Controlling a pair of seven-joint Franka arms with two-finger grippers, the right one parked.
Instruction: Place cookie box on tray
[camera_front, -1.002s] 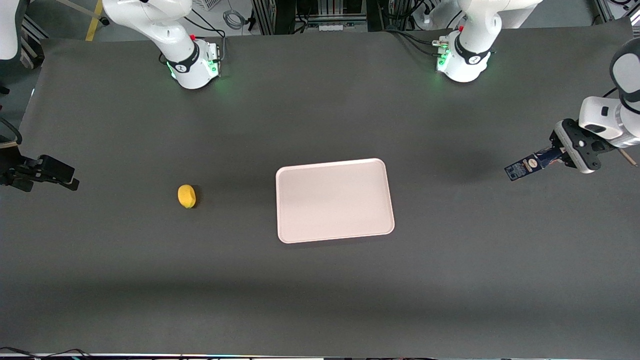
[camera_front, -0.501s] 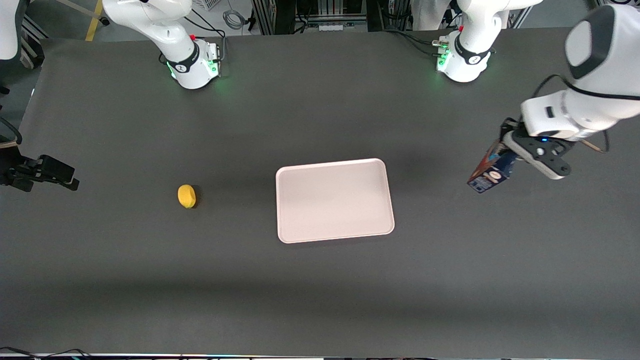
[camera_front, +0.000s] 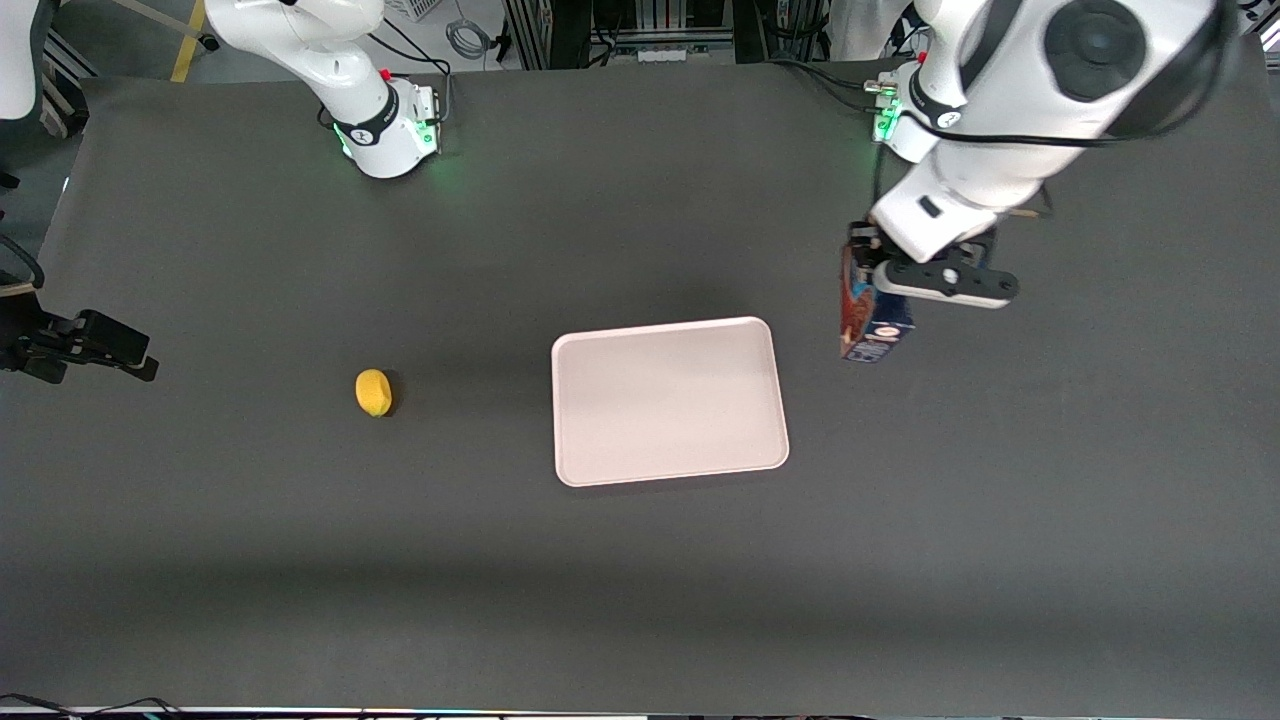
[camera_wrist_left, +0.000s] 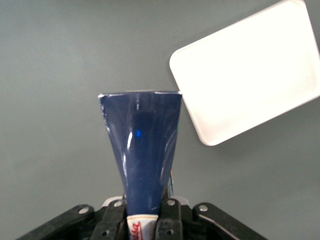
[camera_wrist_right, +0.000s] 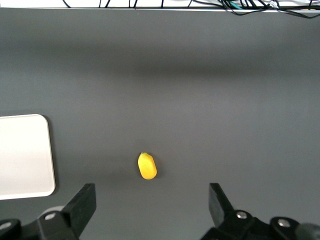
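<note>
The cookie box (camera_front: 872, 318), a slim dark navy carton with a red-brown picture, hangs upright in the air, held at its upper end by my left gripper (camera_front: 876, 278), which is shut on it. In the left wrist view the box (camera_wrist_left: 142, 145) runs out from between the black fingers (camera_wrist_left: 170, 220). The pale pink tray (camera_front: 668, 400) lies flat on the table, empty, beside the box toward the parked arm's end; a gap of dark table separates them. The tray (camera_wrist_left: 247, 70) also shows in the left wrist view, past the box's end.
A small yellow rounded object (camera_front: 373, 392) lies on the dark mat toward the parked arm's end, well apart from the tray. The two arm bases (camera_front: 390, 130) (camera_front: 925, 125) stand at the table's edge farthest from the front camera.
My left gripper has carried the cookie box from the working arm's end of the table toward the tray. The box has swung from nearly level to hanging upright.
</note>
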